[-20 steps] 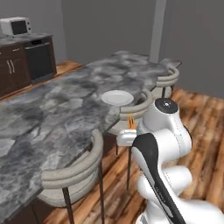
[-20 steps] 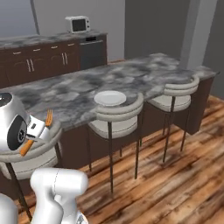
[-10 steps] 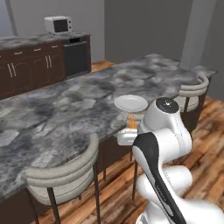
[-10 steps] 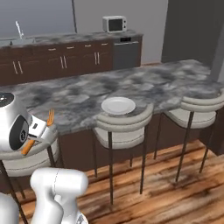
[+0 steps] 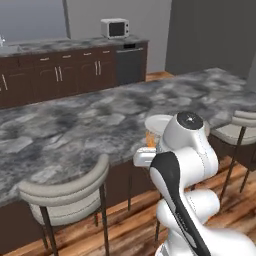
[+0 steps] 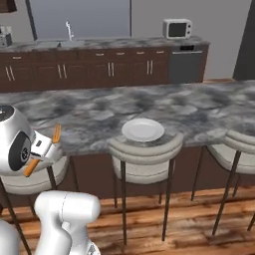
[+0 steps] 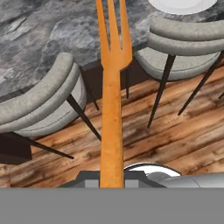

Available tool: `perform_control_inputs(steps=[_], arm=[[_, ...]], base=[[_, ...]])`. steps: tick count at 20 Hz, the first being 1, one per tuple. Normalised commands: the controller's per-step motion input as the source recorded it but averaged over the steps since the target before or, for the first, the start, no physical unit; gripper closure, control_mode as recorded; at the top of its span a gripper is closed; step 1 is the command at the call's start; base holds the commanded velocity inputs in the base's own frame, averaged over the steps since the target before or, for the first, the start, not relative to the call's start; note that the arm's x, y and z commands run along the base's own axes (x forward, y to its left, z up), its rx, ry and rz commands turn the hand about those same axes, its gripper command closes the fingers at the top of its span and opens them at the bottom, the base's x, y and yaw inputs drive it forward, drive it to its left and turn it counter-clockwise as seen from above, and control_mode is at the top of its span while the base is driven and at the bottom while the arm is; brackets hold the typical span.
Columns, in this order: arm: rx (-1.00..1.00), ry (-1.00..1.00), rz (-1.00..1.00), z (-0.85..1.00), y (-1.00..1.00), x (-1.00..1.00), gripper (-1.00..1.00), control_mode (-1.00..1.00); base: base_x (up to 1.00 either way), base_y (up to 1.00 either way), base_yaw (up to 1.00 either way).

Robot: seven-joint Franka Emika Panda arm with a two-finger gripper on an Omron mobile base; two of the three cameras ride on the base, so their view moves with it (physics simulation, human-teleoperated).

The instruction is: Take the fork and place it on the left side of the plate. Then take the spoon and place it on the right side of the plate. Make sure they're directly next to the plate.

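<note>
My gripper (image 6: 42, 148) is shut on the orange fork (image 6: 56, 133), held in the air in front of the stone counter (image 6: 89, 117) and above the level of its top. In the hand view the fork (image 7: 111, 87) runs straight up from the jaws with its tines at the top. A short orange piece of the fork (image 5: 150, 137) peeks out beside my arm in the left base view. The white plate (image 6: 143, 130) lies near the counter's front edge, to the right of the fork, behind a stool. The same plate (image 5: 159, 122) (image 7: 181, 5) sits just beyond my arm. The spoon is out of view.
Grey padded stools (image 6: 144, 154) (image 5: 67, 192) stand along the counter's front on a wood floor. A further stool (image 6: 239, 144) is at the right. Dark cabinets (image 6: 109, 69) with a microwave (image 6: 177, 28) and a faucet (image 6: 68, 30) line the back wall.
Both base views have shifted as the base drives, so the counter and plate sit differently in the picture. The fork stays in my shut gripper.
</note>
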Motion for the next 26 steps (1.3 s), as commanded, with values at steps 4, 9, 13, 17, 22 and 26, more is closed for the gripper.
perform_control_inputs(steps=[4,9,13,17,22,26], arm=[[0.0,0.0,0.0,0.0,0.0,0.0,1.0,1.0],[0.0,0.0,0.0,0.0,0.0,0.0,1.0,1.0],[0.0,0.0,0.0,0.0,0.0,0.0,1.0,1.0],[0.0,0.0,0.0,0.0,0.0,0.0,1.0,1.0],[0.0,0.0,0.0,0.0,0.0,0.0,1.0,1.0],[0.01,0.0,0.01,-0.02,-0.03,0.25,1.0,-1.0]], base=[[0.29,-0.76,0.4],[0.46,-0.67,0.41],[0.65,-0.57,0.36],[0.71,-0.28,0.2],[0.82,-0.04,0.06],[0.75,-0.01,0.02]])
